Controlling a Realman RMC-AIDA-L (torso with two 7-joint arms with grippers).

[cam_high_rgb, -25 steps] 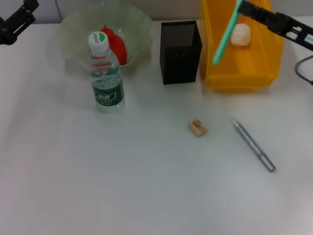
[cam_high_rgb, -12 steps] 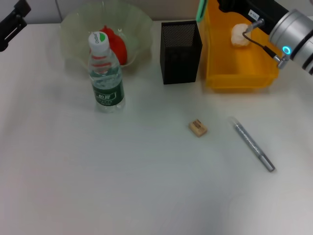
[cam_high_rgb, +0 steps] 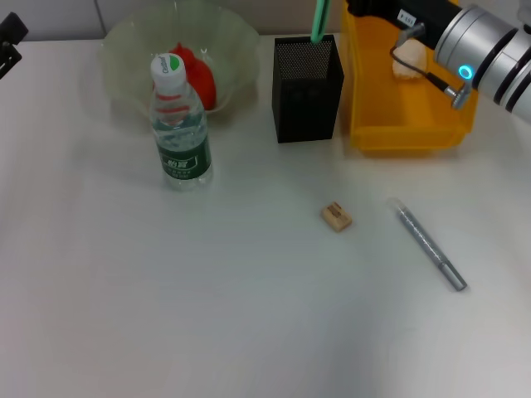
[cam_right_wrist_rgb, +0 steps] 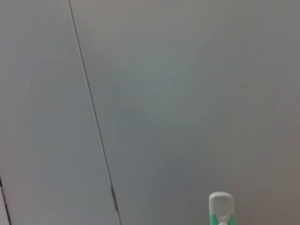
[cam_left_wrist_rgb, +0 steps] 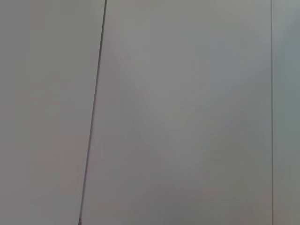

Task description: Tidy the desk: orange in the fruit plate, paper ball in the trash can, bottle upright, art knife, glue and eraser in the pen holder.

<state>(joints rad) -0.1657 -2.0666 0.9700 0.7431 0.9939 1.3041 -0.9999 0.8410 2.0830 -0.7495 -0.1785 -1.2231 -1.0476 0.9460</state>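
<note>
The art knife (cam_high_rgb: 319, 20) hangs almost upright at the top centre of the head view, its lower end just over the rear rim of the pen holder (cam_high_rgb: 307, 87); the right wrist view shows only its white tip against a blank wall. The right gripper (cam_high_rgb: 358, 7) sits at the very top edge, right of centre, and appears to be clamped on the cutter's upper part, though the fingers themselves are cut off by the frame.

We judge the knife light, stiff and smooth-sided, so it can swing or slip if held loosely; a grip high on the body suits it, leaving the long lower end free to go into the cup. The holder is light mesh and could tip or slide if the knife catches its rim.

Just right of the holder stands the trash can (cam_high_rgb: 406, 137), with the paper ball (cam_high_rgb: 406, 60) inside; its near wall crowds the arm's approach. At upper left, the fruit plate (cam_high_rgb: 224, 33) holds the orange (cam_high_rgb: 197, 73), with the bottle (cam_high_rgb: 179, 124) upright in front of it, both to the left of the holder.

The eraser (cam_high_rgb: 336, 215) and the glue (cam_high_rgb: 430, 244) lie on the desk (cam_high_rgb: 166, 298) at centre right, still to be collected. The left gripper (cam_high_rgb: 8, 41) is parked at the upper left edge; we cannot tell whether it is open or closed.
</note>
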